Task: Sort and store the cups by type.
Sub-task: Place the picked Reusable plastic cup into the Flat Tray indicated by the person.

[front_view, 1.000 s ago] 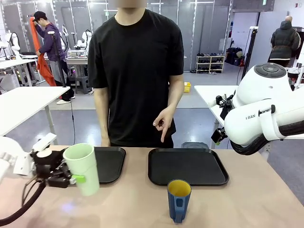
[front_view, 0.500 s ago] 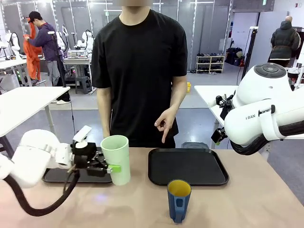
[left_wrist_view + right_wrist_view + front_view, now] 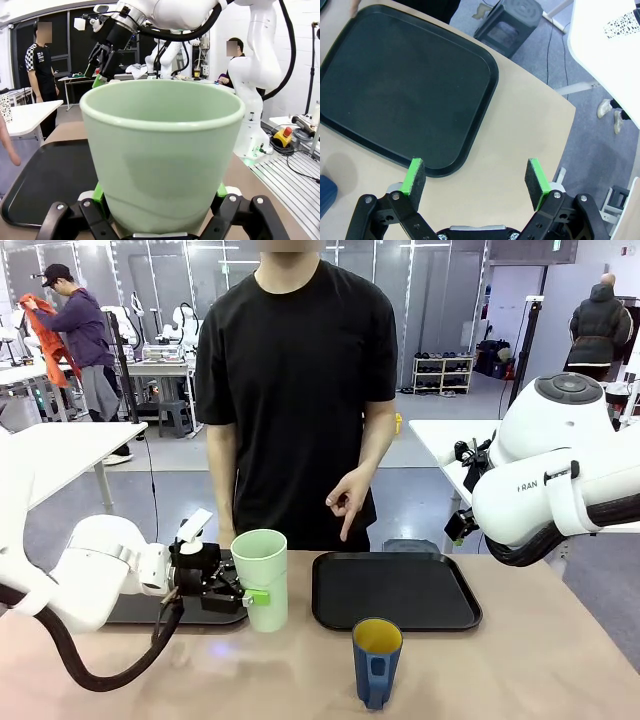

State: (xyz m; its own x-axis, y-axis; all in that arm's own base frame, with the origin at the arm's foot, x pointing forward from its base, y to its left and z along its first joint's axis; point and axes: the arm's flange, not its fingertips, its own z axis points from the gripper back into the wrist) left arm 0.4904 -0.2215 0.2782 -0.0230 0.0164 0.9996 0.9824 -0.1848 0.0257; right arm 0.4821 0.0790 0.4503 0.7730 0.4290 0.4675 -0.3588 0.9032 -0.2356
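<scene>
Left jaws clamp the mint tumbler (image 3: pixel 265 580) beside one black tray (image 3: pixel 135 612); right jaws gape above the table beside the other tray (image 3: pixel 395 85).

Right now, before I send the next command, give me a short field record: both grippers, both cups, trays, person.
left gripper: shut on the mint tumbler
mint tumbler: upright, at the left tray's right edge; contact with the table cannot be told
right gripper: open, holding nothing, above the table beside the right tray
blue mug: upright on the table in front of the right tray, ungripped
right tray: bare
person's hand: finger pointing down towards the right tray
</scene>
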